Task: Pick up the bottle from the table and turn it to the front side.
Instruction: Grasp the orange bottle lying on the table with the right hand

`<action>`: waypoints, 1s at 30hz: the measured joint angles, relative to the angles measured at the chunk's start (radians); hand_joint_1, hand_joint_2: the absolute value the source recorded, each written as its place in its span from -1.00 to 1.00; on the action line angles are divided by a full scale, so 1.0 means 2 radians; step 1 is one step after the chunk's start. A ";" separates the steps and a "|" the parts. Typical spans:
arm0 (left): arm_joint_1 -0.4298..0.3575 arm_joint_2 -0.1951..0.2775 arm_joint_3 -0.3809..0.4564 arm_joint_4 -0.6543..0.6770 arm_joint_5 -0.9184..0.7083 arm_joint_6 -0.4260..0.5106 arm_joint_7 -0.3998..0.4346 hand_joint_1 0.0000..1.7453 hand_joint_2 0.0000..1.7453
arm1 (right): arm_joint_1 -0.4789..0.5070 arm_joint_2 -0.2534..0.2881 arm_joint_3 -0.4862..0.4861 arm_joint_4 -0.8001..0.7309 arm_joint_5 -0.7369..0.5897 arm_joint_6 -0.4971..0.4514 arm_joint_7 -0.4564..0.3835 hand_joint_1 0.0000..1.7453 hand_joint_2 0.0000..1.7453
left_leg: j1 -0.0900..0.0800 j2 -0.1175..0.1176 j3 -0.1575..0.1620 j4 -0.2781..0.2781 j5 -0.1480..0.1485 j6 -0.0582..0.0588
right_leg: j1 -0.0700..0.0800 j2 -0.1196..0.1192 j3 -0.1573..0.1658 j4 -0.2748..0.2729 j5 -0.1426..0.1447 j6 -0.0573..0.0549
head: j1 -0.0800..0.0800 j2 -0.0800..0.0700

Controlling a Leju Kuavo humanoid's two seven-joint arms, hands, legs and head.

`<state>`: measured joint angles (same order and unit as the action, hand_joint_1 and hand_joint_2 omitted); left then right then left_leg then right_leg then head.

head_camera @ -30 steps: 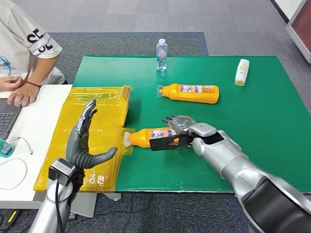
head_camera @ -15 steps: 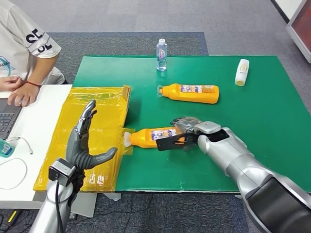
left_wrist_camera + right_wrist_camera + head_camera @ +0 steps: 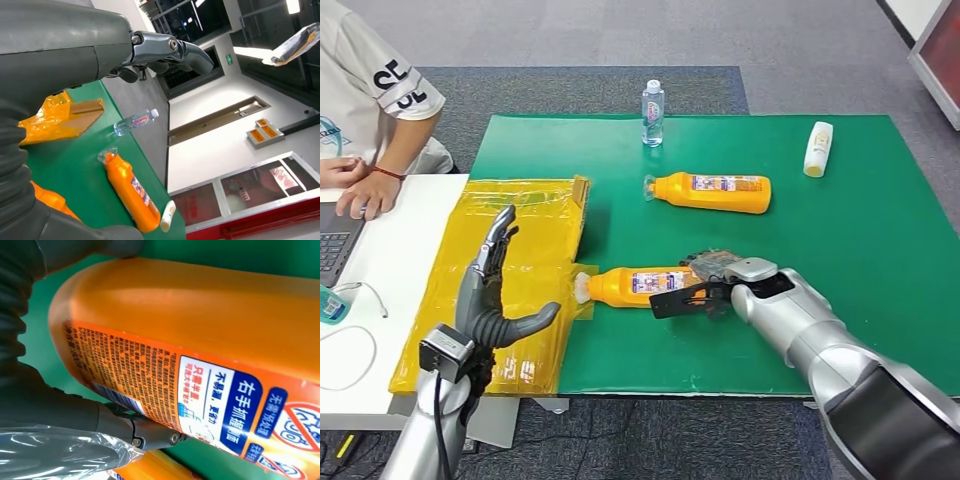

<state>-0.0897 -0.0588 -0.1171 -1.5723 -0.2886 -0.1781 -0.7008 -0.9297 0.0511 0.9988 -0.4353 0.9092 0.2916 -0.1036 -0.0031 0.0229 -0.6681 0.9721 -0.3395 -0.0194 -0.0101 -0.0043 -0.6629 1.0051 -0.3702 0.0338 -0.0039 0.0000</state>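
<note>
Bottles: 2 orange ones on the green mat [image 3: 848,260], both lying on their sides w/ caps toward the robot's left. Near orange bottle [image 3: 641,284] lies at the mat's left-front area, its cap end [image 3: 582,288] over the edge of the yellow plastic sheet [image 3: 524,250]. Right hand [image 3: 705,283] is at that bottle's base end; right wrist view has the bottle [image 3: 211,340] close up, label side facing the camera, a finger [image 3: 143,432] under its lower edge and grey cover at its base. Fingers wrap the base, so the hand grips it; bottle seems to lie on the mat, can't tell for sure.

Far orange bottle [image 3: 712,192] lies mid-mat, well apart from the near one. 1 clear water bottle [image 3: 652,112] stands upright at the mat's far edge. 1 small white bottle [image 3: 818,148] lies toward the far right corner.

Left hand [image 3: 492,290] is raised over the yellow sheet, fingers apart, holding nothing.

1 person [image 3: 373,100] in a white shirt sits at the far left, hand on a laptop [image 3: 335,240] on the white table [image 3: 388,260].
</note>
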 joint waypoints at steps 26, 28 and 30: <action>0.002 0.006 -0.003 0.008 0.013 0.016 0.000 -1.00 1.00 | 0.106 -0.071 -0.169 -0.017 -0.194 -0.081 -0.145 1.00 1.00 | 0.000 -0.001 0.003 0.000 -0.002 0.001 | 0.000 -0.001 0.003 -0.001 -0.001 0.001 | 0.000 0.000; 0.004 0.008 -0.004 0.008 0.016 0.019 0.000 -1.00 1.00 | 0.122 -0.083 -0.193 -0.028 -0.229 -0.065 -0.167 1.00 1.00 | 0.000 -0.001 0.003 0.000 -0.002 0.001 | 0.000 -0.002 0.004 -0.001 -0.002 0.001 | 0.000 0.000; 0.008 0.010 -0.005 0.008 0.019 0.020 0.000 -1.00 1.00 | 0.141 -0.095 -0.222 -0.042 -0.272 -0.044 -0.190 1.00 1.00 | 0.000 -0.002 0.003 0.000 -0.002 0.001 | 0.000 -0.002 0.004 -0.001 -0.002 0.001 | 0.000 0.000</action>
<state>-0.0747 -0.0382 -0.1262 -1.5564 -0.2515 -0.1379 -0.7008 -0.6469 -0.1395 0.5554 -0.5197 0.3656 0.2035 -0.4827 -0.0032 0.0191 -0.6618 0.9722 -0.3430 -0.0167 -0.0103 -0.0079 -0.6541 1.0038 -0.3733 0.0362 -0.0037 0.0000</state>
